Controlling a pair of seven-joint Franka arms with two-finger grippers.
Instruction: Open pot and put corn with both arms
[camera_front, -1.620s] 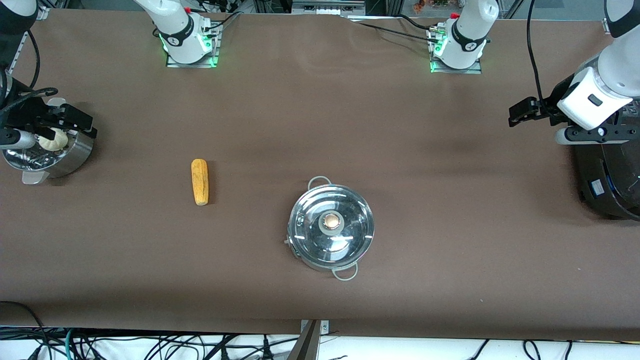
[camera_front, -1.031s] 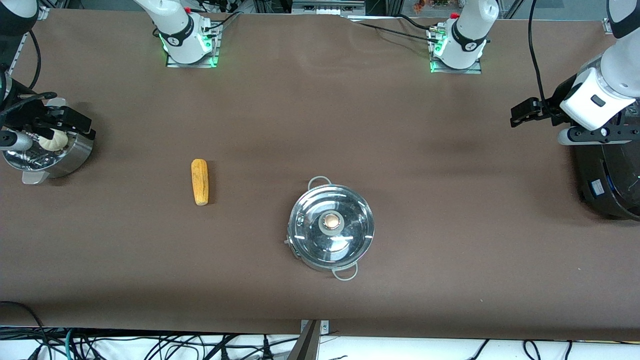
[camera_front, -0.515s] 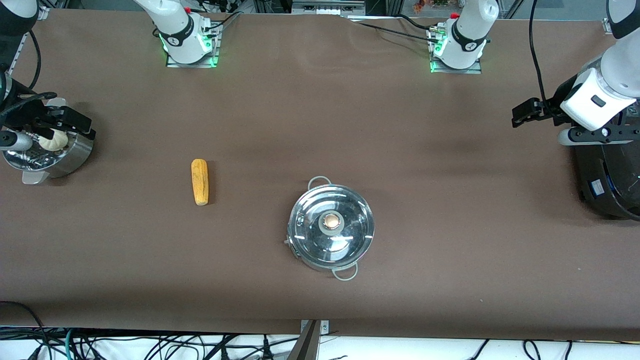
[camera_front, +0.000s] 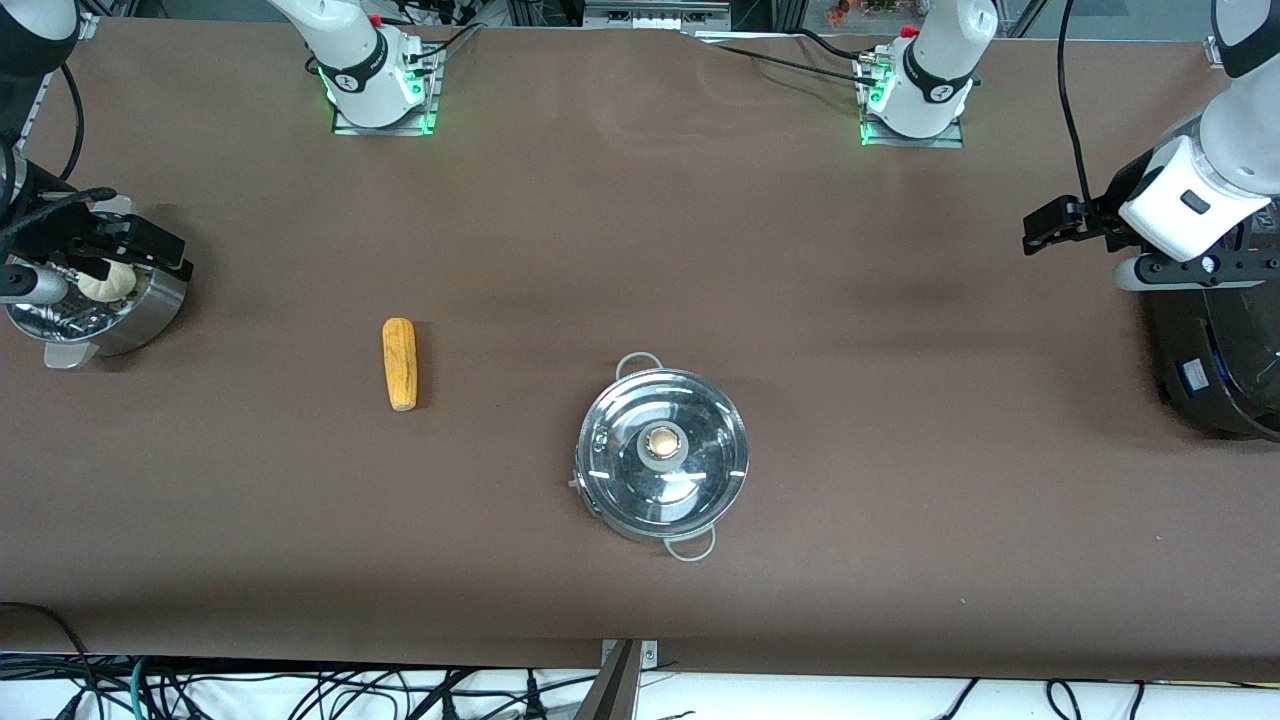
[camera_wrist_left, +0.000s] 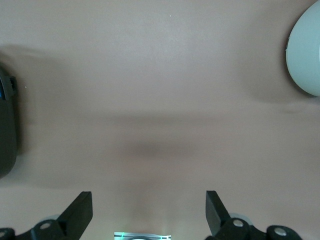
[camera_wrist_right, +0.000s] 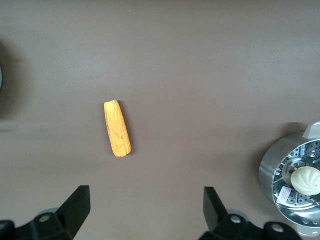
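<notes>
The steel pot (camera_front: 662, 455) stands mid-table with its glass lid and copper knob (camera_front: 661, 441) on. Its rim shows at the left wrist view's edge (camera_wrist_left: 307, 50). The corn (camera_front: 400, 363) lies on the table beside the pot, toward the right arm's end; it also shows in the right wrist view (camera_wrist_right: 117, 128). My right gripper (camera_front: 165, 252) hangs open and empty over the steamer, apart from the corn; its jaws (camera_wrist_right: 145, 197) stand wide. My left gripper (camera_front: 1040, 228) hangs open and empty over bare table beside the black cooker; its jaws (camera_wrist_left: 148, 200) stand wide.
A perforated steel steamer (camera_front: 150, 310) holding a white bun (camera_front: 105, 283) stands at the right arm's end, also in the right wrist view (camera_wrist_right: 272, 175). A large black cooker (camera_front: 1220, 350) stands at the left arm's end. Brown table lies all round the pot and corn.
Both arms have shifted only slightly, each staying at its own end of the table. The pot, lid and corn have not moved.
</notes>
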